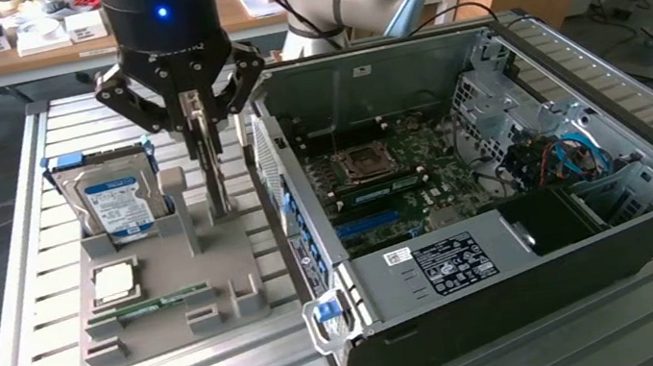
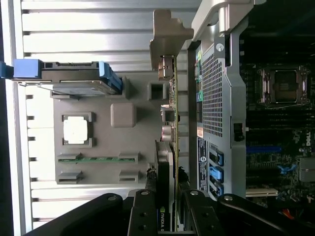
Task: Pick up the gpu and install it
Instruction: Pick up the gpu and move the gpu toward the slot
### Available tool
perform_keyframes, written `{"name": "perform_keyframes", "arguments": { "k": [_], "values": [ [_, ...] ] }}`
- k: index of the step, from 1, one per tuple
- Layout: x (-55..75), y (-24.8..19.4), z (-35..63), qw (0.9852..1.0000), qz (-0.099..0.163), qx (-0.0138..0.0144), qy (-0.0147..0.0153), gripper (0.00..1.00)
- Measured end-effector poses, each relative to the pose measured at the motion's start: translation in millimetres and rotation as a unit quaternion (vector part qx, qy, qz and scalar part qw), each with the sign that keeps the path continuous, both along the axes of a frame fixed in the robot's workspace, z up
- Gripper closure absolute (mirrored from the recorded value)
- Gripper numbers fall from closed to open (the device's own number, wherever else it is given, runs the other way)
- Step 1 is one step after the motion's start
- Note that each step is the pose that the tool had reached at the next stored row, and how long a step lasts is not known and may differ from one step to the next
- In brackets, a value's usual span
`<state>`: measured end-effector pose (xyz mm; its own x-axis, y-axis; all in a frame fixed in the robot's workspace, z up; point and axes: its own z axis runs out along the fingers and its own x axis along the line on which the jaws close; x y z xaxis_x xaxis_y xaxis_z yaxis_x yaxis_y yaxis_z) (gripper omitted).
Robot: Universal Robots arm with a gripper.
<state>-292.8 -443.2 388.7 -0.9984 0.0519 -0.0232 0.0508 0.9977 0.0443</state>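
Note:
The gpu [image 1: 213, 176] is a thin dark card standing on edge, its lower end at the grey holder tray [image 1: 171, 313]. My gripper [image 1: 202, 129] comes down from above and is shut on its upper edge. In the wrist view the gpu [image 2: 170, 123] shows edge-on, with its pale metal bracket [image 2: 167, 39] at the far end. My gripper [image 2: 167, 179] has a black finger pressed on each side of it. The open computer case [image 1: 642, 213] lies just beyond the card on the exterior view's right, with the motherboard [image 1: 396, 168] exposed inside.
The holder tray [image 2: 142, 98] also carries an upright silver blue-labelled hard drive [image 1: 115, 200], a square processor chip [image 1: 115, 282] and a slim green memory stick [image 1: 162, 300]. Everything rests on a slatted metal table [image 1: 31, 285]. The case's rear wall [image 2: 216, 98] stands close beside the card.

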Motion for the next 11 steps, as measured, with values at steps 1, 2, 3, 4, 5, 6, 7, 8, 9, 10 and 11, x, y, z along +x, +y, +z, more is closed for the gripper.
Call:
{"name": "perform_keyframes", "arguments": {
  "k": [1, 2, 3, 4, 5, 6, 7, 8, 9, 10, 11],
  "values": [
    [0.0, 0.0, 1.5, 1.0, 0.0, 0.0, 0.0, 0.73],
    [0.0, 0.0, 3.1, 1.0, 0.0, 0.0001, -0.0001, 0.73],
    [0.0, 0.0, 4.7, 1.0, 0.0, 0.0001, -0.0002, 0.73],
    [0.0, 0.0, 6.3, 1.0, 0.0, 0.0, -0.0002, 0.73],
    [0.0, 0.0, 7.9, 1.0, 0.0, 0.0001, -0.0003, 0.73],
    [0.0, 0.0, 9.5, 1.0, 0.0, 0.0001, -0.0003, 0.73],
    [0.0, 0.0, 11.2, 1.0, 0.0, 0.0001, -0.0003, 0.73],
    [0.0, 0.0, 13.0, 1.0, 0.0, 0.0002, -0.0004, 0.73],
    [0.0, 0.0, 14.9, 1.0, 0.0, 0.0003, -0.0005, 0.73],
    [0.0, 0.0, 16.2, 1.0, 0.0, 0.0003, -0.0005, 0.73],
    [0.0, 0.0, 17.8, 1.0, 0.0, 0.0004, -0.0004, 0.73]
  ]
}}
